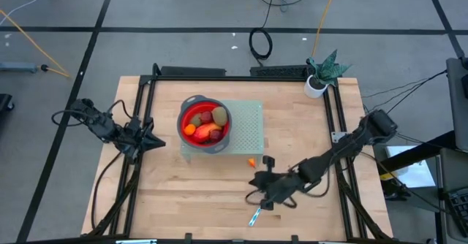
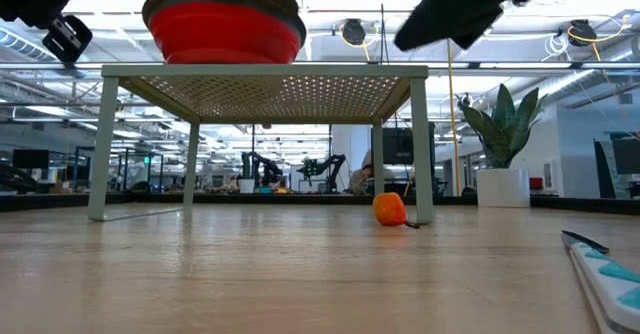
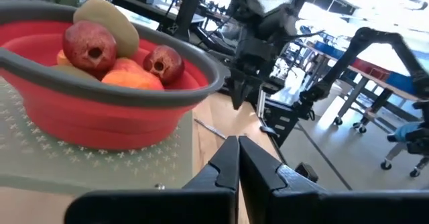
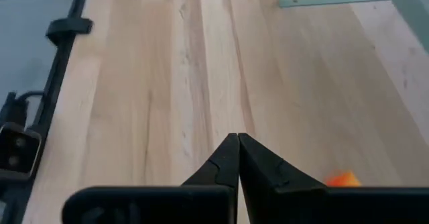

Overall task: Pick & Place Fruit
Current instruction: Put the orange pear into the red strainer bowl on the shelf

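Several fruits (image 1: 205,124), red, orange and olive, lie in a red bowl (image 1: 186,117) that stands on a pale perforated stand (image 1: 247,127). The left wrist view shows the fruits (image 3: 100,46) heaped in the bowl (image 3: 100,110). One small orange fruit (image 1: 252,162) rests on the tabletop beside the stand's near right leg (image 2: 421,144); it also appears in the low view (image 2: 390,209) and the right wrist view (image 4: 343,178). My right gripper (image 1: 254,180) hovers shut above the table just near of it, touching nothing. My left gripper (image 1: 157,143) waits shut at the table's left edge.
A silver-and-blue knife (image 1: 254,215) lies near the front edge, close under my right arm, and shows in the low view (image 2: 610,269). A potted plant (image 1: 322,74) stands at the far right corner. Bare wood stretches left of my right gripper (image 4: 238,150).
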Tool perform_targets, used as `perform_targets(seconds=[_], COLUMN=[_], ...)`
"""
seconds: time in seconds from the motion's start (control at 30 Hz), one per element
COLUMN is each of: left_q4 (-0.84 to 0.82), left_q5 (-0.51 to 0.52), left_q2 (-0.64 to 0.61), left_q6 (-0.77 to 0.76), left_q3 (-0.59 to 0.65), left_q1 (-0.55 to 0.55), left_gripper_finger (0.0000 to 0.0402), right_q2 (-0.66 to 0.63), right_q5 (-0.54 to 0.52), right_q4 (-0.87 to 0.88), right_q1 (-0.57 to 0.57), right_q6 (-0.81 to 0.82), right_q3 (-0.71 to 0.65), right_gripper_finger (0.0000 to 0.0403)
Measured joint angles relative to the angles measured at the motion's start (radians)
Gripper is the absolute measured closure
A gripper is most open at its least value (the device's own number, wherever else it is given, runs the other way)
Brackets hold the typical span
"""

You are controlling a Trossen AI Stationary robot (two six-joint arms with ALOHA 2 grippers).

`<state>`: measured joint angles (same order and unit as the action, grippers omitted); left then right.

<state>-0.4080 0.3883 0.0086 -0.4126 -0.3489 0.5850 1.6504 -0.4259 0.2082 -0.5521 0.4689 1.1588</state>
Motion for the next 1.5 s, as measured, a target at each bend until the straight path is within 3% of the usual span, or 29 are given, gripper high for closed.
perform_targets(seconds=[0.2,0.33,0.53,0.77,1.13,1.5], left_q4=[-0.021,-0.021,-0.023,-0.024,-0.022,-0.021], left_q5=[-0.042,-0.062,-0.101,-0.102,-0.103,-0.103], left_q2=[0.0,0.0,0.0,0.0,0.0,0.0], left_q6=[-0.008,0.0,0.019,0.019,-0.007,0.063], left_q3=[0.0,0.0,0.0,0.0,0.0,0.0], left_q1=[0.0,0.0,0.0,0.0,0.0,0.0], left_gripper_finger=[0.0393,0.0392,0.0397,0.0395,0.0394,0.0385], right_q2=[0.169,0.224,0.256,0.264,0.264,0.264], right_q5=[-0.077,-0.125,-0.127,-0.206,-0.204,-0.171], right_q4=[0.244,0.313,0.334,0.443,0.392,0.287], right_q1=[-0.022,-0.029,-0.047,-0.094,-0.089,-0.067], right_q6=[0.082,0.171,0.371,0.639,0.642,0.779], right_q3=[0.243,0.324,0.33,0.33,0.33,0.313], right_gripper_finger=[0.0403,0.0403,0.0403,0.0403,0.0403,0.0403])
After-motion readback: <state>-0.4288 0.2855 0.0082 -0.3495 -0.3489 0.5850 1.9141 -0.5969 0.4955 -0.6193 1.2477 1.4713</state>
